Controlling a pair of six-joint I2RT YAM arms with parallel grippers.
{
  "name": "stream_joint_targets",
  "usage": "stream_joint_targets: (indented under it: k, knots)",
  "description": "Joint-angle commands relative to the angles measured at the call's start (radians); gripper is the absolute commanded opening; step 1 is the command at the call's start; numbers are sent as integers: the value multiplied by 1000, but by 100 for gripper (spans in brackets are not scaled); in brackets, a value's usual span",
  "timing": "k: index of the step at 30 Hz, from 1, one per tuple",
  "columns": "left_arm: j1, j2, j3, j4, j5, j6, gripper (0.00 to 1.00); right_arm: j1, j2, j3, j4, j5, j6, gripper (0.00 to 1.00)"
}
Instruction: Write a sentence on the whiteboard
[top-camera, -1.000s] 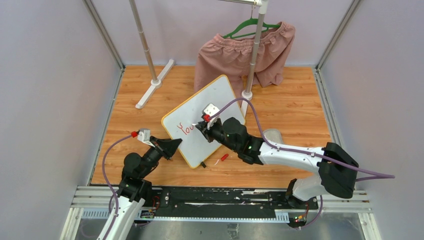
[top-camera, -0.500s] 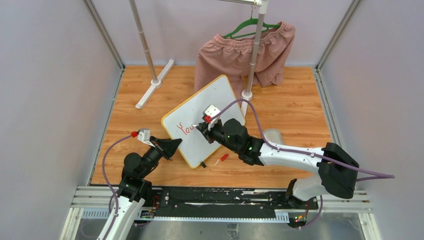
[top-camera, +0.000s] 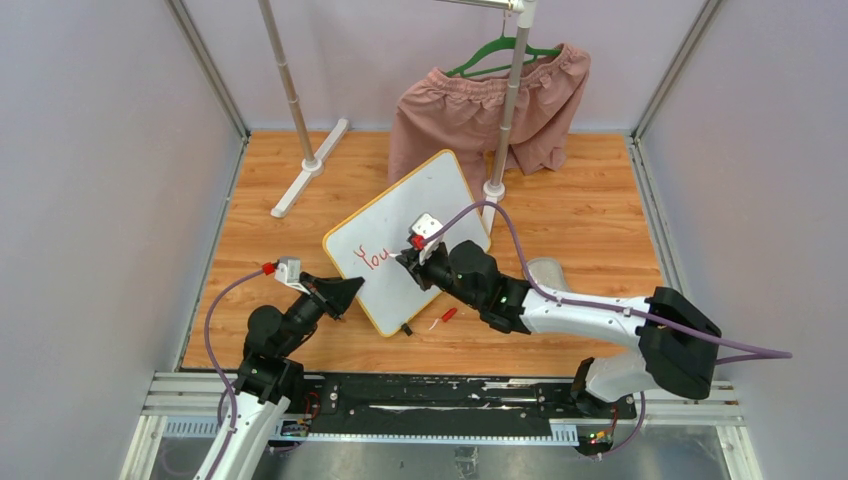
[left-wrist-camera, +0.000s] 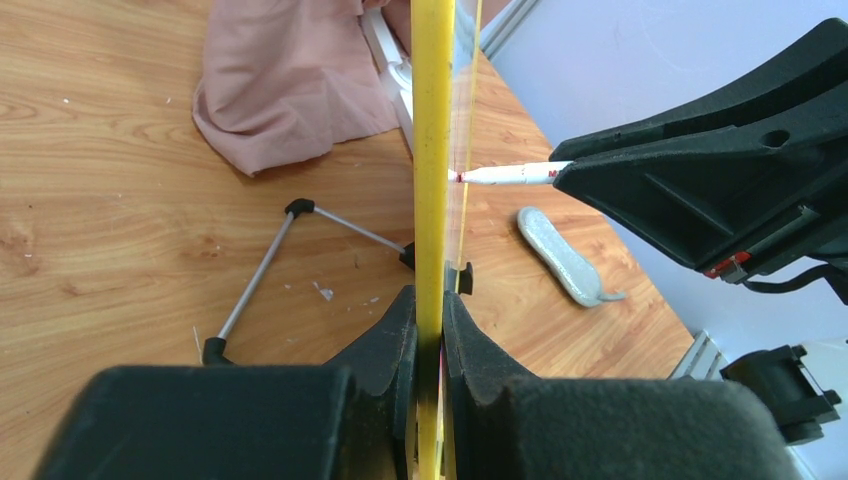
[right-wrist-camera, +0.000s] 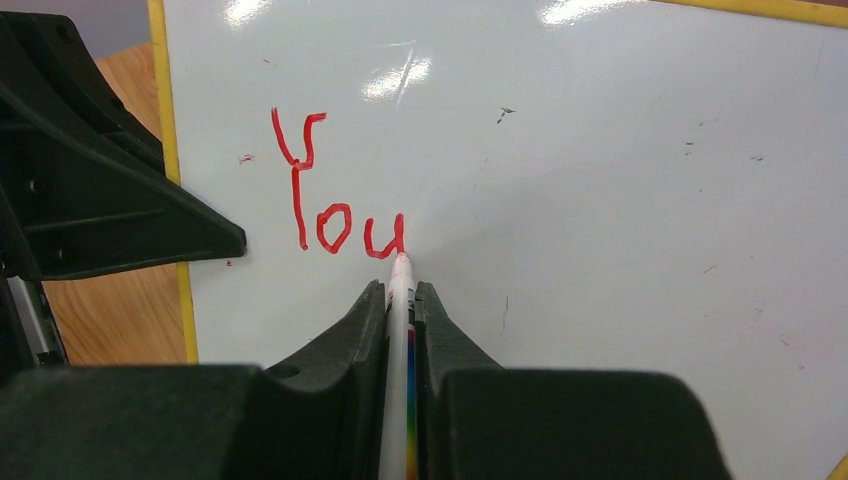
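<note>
The whiteboard (top-camera: 430, 200), white with a yellow frame, stands tilted on the wooden floor. My left gripper (top-camera: 350, 290) is shut on its lower left edge; the left wrist view shows the yellow frame (left-wrist-camera: 433, 150) edge-on between my left gripper's (left-wrist-camera: 430, 300) jaws. My right gripper (top-camera: 405, 258) is shut on a white marker (right-wrist-camera: 400, 330) with its red tip touching the board (right-wrist-camera: 600, 200) just below the "u". The sentence (right-wrist-camera: 335, 200) reads "You" in red and also shows in the top view (top-camera: 375, 258). The marker tip (left-wrist-camera: 510, 174) meets the board's face.
Pink shorts (top-camera: 490, 110) hang on a green hanger from a rack whose poles and foot (top-camera: 310, 170) stand behind the board. A red marker cap (top-camera: 448, 315) lies on the floor below the board. A grey object (left-wrist-camera: 565, 255) lies to the right.
My right gripper with the marker has shifted slightly right and down along the board. The left gripper and the board have not moved.
</note>
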Motion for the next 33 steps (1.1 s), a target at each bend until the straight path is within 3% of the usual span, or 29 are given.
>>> stream_joint_targets:
  k: [1, 9, 14, 33]
  knots:
    - [6, -67, -50, -89, 3, 56, 0, -12, -26, -18, -3, 25, 11, 0]
    - [6, -67, -52, -86, 3, 57, 0, -14, -114, 23, -4, 27, 28, 0]
    - [6, -67, -49, -90, 3, 57, 0, -96, -130, 13, -42, -2, 77, 0]
    - [5, -65, -53, -82, 5, 57, 0, -112, -49, 46, -8, -48, 90, 0]
